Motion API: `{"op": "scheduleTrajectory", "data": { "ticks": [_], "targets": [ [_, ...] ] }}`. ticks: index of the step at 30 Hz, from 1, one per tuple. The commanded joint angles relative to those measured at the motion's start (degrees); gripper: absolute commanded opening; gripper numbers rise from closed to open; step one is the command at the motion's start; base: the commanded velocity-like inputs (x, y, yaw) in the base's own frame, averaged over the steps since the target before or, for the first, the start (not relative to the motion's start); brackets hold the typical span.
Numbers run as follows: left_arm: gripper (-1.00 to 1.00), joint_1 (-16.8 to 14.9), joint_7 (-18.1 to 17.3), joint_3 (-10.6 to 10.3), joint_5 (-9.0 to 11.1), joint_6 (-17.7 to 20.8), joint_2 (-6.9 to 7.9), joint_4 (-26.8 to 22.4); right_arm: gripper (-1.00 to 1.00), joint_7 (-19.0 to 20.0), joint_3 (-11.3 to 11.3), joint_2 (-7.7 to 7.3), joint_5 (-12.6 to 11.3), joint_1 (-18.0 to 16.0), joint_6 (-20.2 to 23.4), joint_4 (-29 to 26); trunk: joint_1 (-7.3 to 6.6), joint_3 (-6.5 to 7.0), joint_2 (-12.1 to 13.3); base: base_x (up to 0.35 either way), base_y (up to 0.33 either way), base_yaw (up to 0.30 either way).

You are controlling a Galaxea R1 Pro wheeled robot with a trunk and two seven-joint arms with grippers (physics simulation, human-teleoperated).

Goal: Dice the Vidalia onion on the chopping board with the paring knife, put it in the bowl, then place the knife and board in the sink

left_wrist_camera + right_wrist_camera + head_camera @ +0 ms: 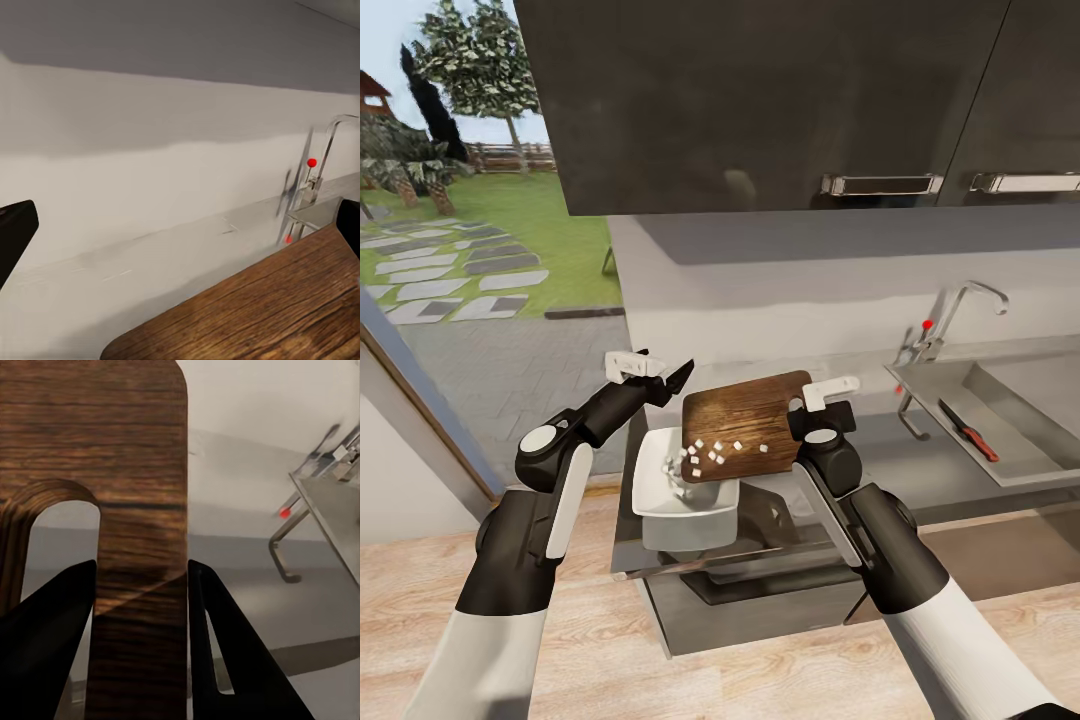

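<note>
Head view: board tipped over bowl

My right gripper (812, 408) clamps the grainy brown board (745, 425) by its slotted end, tilted, white dice (712, 455) sliding toward the squarish white bowl (660, 490). My left gripper (657, 378) hangs released at nine o'clock. Knife (970, 431) lies in the steel sink (1020, 400).

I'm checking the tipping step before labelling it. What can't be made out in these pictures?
- Bowl contents: head view, the tilted board covers its far side.
- Sink drain and right end: head view, cut off by the edge.
- Dice count: head view, too small.
- Left end effector fingers: left wrist view, cut off at both edges.
</note>
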Motion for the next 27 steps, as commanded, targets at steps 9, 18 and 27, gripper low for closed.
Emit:
{"op": "scheduleTrajectory", "data": {
  "ticks": [9,18,27],
  "targets": [
    [1.0,-0.1,0.0,0.1,0.6,0.5,-0.02,0.0,-1.0,-0.6,0.1,-0.01,-0.6,-0.1,0.1,-0.1,0.03,-0.12,-0.1,0.0,0.001,0.0],
    [1.0,-0.1,0.0,0.1,0.6,0.6,-0.02,0.0,-1.0,-0.6,0.1,-0.01,-0.6,-0.1,0.1,0.0,0.03,-0.12,-0.1,0.0,0.122,0.0],
    [1.0,-0.1,0.0,0.1,0.6,0.5,-0.02,0.0,-1.0,-0.6,0.1,-0.01,-0.6,-0.1,0.1,-0.1,0.03,-0.12,-0.1,0.0,0.031,0.0]
  ]
}}
